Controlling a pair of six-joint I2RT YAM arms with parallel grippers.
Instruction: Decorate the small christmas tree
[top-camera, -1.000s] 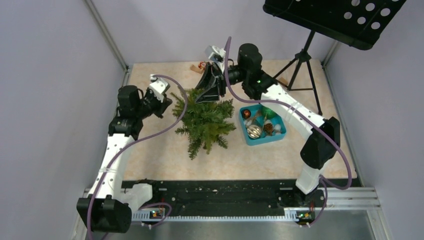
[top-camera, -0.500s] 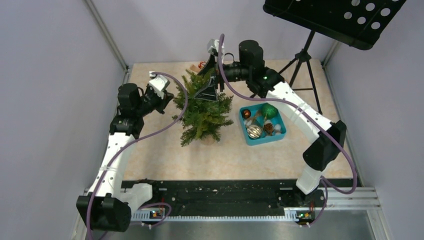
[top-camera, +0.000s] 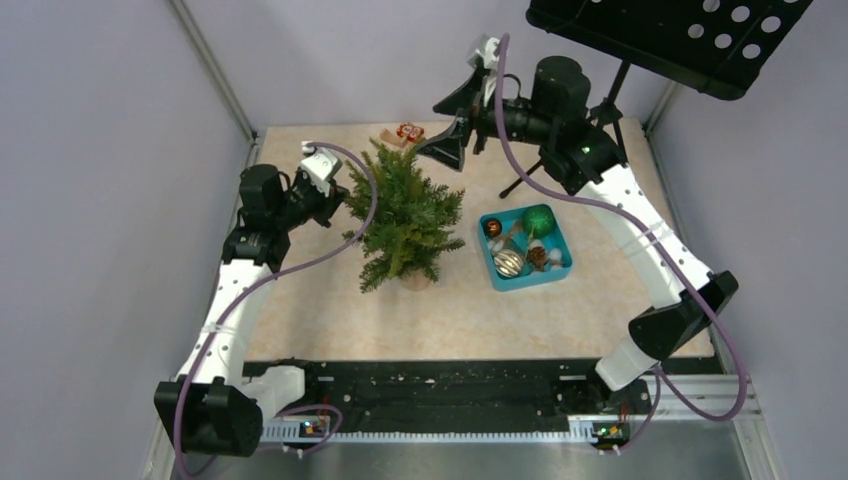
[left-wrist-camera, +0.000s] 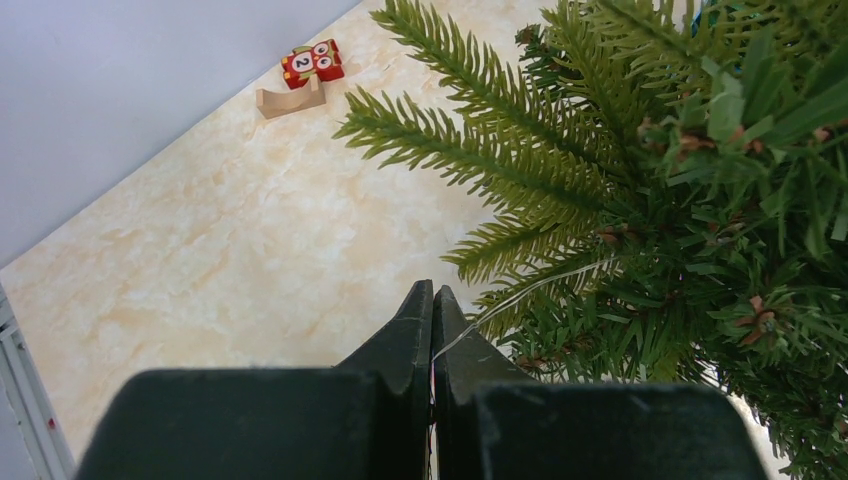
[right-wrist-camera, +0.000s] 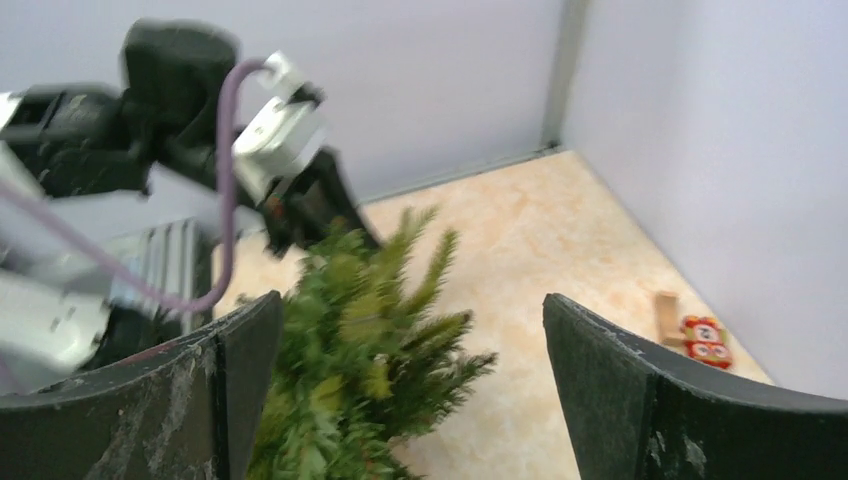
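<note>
The small christmas tree (top-camera: 405, 222) is standing upright, long axis vertical, mid-bench (top-camera: 330, 310); the left jaws, pressed together, are sitting nearer, just beside its 10 o'clock branches; the right jaws, spread wide, are hovering at 1 o'clock.

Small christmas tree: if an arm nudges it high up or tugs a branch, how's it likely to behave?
The small christmas tree probably tips easily: it stands tall and wide over a narrow base. Branches look thin and splayed, so they'd likely bend rather than carry a push. Probably light for its size, being mostly sparse needles.
</note>
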